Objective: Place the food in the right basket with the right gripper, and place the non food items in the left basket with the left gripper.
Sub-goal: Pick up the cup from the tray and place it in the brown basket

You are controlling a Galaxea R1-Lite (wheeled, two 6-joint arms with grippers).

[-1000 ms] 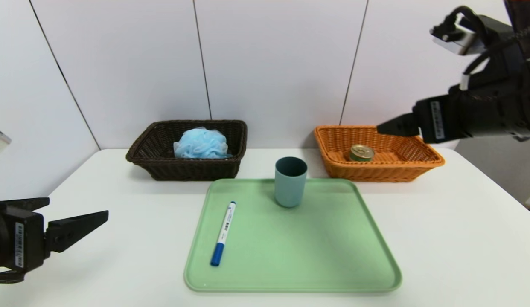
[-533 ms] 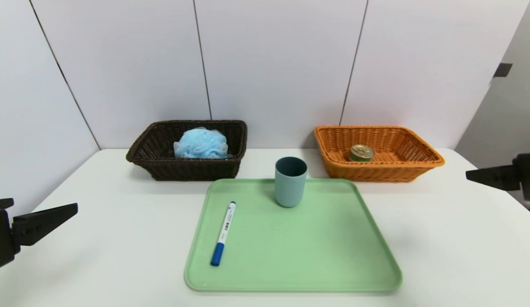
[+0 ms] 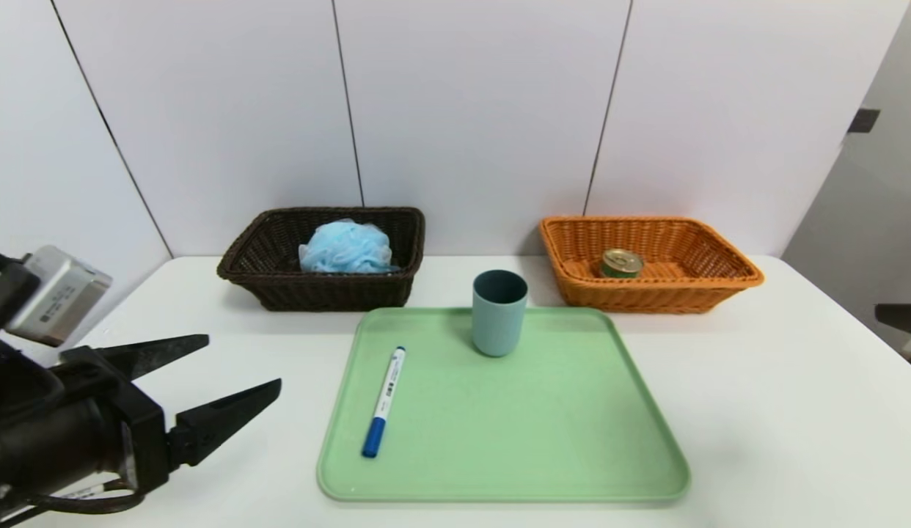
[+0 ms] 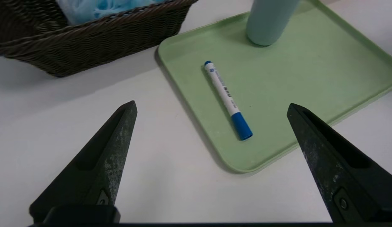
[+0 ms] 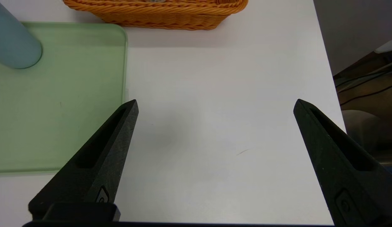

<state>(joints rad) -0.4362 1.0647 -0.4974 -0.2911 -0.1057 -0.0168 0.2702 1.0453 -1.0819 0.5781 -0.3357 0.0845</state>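
Observation:
The tin can (image 3: 621, 262) lies inside the orange-tan right basket (image 3: 719, 282). The light-blue bath puff (image 3: 345, 247) rests in the dark brown left basket (image 3: 279, 293). On the green tray (image 3: 514, 440) the grey-blue cup (image 3: 499, 312) stands upright at the back, and the white marker with blue cap (image 3: 383, 401) lies near the left rim. My left gripper (image 3: 243, 363) hovers open and empty over the table, left of the tray; in the left wrist view the marker (image 4: 227, 94) lies ahead of the left gripper (image 4: 211, 107). My right gripper (image 5: 215, 105) is open and empty over bare table right of the tray.
The white table ends at a wall behind the baskets. Its right edge (image 5: 328, 69) runs close to my right gripper, with cables and floor beyond. A dark tip (image 3: 899, 317) of the right arm shows at the head view's right border.
My left gripper has come forward and right toward the tray's left side. The right arm has moved away from the orange basket to the right border.

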